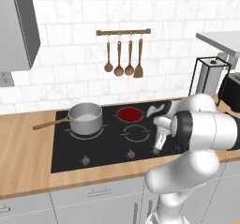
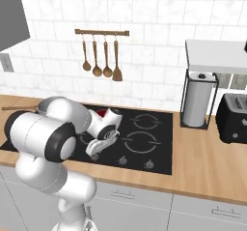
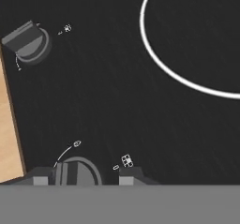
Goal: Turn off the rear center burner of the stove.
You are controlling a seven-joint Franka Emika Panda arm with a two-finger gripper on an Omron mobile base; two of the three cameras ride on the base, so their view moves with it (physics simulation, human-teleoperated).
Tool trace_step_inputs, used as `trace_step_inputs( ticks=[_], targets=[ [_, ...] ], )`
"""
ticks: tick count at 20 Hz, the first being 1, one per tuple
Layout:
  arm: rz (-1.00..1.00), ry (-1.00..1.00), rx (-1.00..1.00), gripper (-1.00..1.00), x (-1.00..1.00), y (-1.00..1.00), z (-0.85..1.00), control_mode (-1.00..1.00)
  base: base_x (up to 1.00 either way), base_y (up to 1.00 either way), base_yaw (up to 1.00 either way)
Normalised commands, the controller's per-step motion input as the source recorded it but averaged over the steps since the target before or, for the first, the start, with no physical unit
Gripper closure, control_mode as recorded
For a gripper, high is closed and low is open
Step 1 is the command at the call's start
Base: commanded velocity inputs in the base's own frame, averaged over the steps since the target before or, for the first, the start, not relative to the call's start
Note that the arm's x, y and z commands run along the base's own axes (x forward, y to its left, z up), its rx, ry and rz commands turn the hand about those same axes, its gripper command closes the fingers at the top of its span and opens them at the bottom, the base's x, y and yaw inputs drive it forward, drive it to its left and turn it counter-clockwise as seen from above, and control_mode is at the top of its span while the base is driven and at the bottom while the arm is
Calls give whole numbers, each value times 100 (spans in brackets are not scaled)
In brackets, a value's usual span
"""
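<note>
Burner [image 1: 129, 114] at the rear center glowed red on the stove [image 1: 112, 145], just right of the pot [image 1: 86, 117] whose wooden handle [image 1: 50, 123] stuck out to the left over the counter [image 1: 23, 157]. In the right base view the red disc [image 2: 101, 112] showed only as a sliver past the arm. The gripper [image 1: 156, 149] was low over the front edge of the glass, near the middle of the knob row, with two other knobs [image 1: 85, 160] [image 1: 131, 153] further left along that row. In the hand view the fingertips [image 3: 127, 177] rose at the bottom with a knob [image 3: 75, 172] between them; the fingers stood somewhat apart on either side of it, but whether they touched it could not be told. A second knob [image 3: 29, 42] lay well apart near the wooden edge, and a white ring [image 3: 178, 73] curved across the glass. Utensils [image 1: 123, 56] hung from a rail on the tiled wall, and a paper towel holder [image 2: 197, 99] and toaster [image 2: 233, 119] stood on the counter to the right
</note>
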Motion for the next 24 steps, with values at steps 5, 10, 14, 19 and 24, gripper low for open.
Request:
trace_step_inputs(
  ticks=[5, 10, 14, 19, 24],
  targets=[
    [-47, 26, -16, 100, 0, 33, -24, -100, 0, 0, 0],
    [-45, 26, -13, 100, 0, 29, -28, -100, 0, 0, 0],
    [-40, 15, -10, 100, -4, 25, -40, -100, 0, 0, 0],
    [-37, 4, -7, 100, -20, 30, -50, -100, 0, 0, 0],
    [-43, 0, -3, 100, -25, 32, -52, -100, 0, 0, 0]
  ],
)
